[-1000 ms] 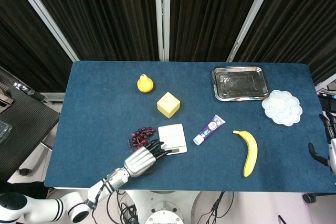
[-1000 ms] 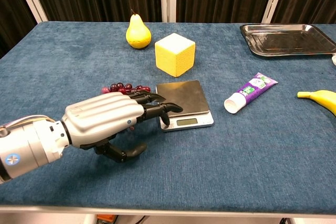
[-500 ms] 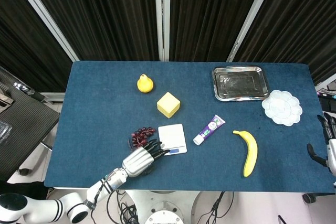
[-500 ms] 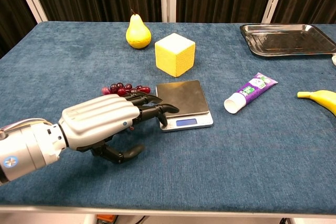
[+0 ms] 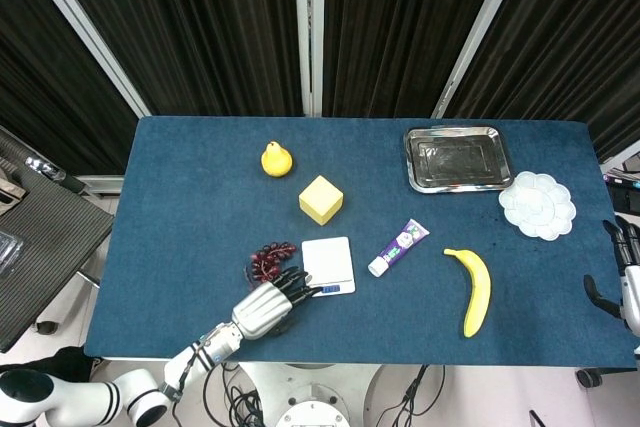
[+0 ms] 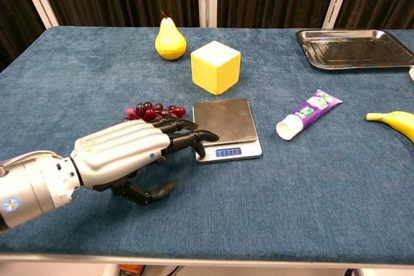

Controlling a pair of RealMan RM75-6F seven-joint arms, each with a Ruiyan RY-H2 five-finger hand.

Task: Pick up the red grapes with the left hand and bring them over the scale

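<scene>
The left hand hovers low at the near edge of the table, fingers apart and holding nothing, its fingertips reaching toward the scale. The red grapes lie on the cloth just left of the scale, just beyond the hand. The hand has just switched on the scale; next the hand needs to draw back from the scale.
</scene>
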